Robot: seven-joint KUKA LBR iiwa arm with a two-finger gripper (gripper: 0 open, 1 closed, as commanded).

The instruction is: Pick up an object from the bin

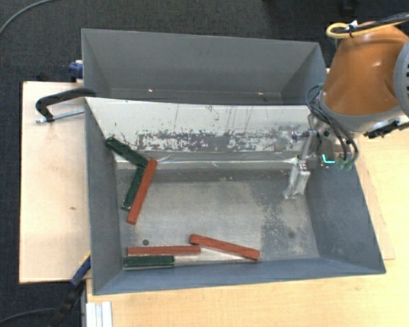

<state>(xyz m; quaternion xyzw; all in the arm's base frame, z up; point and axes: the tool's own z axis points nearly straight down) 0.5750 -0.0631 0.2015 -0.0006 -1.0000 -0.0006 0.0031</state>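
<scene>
Gripper [297, 181]: at the right of the bin [204, 67], over bare floor; spread or pressed together, cannot tell.
Nearest red bar [225, 248]: flat by the near wall, probably slid there.

The grey metal bin [341, 203] holds six slim flat bars in all. Three are red-brown flat bars [142, 191], one near the bin's left wall and two along its near wall. Three are dark green flat bars [127, 151], two near the bin's left wall and one along its near wall.
</scene>
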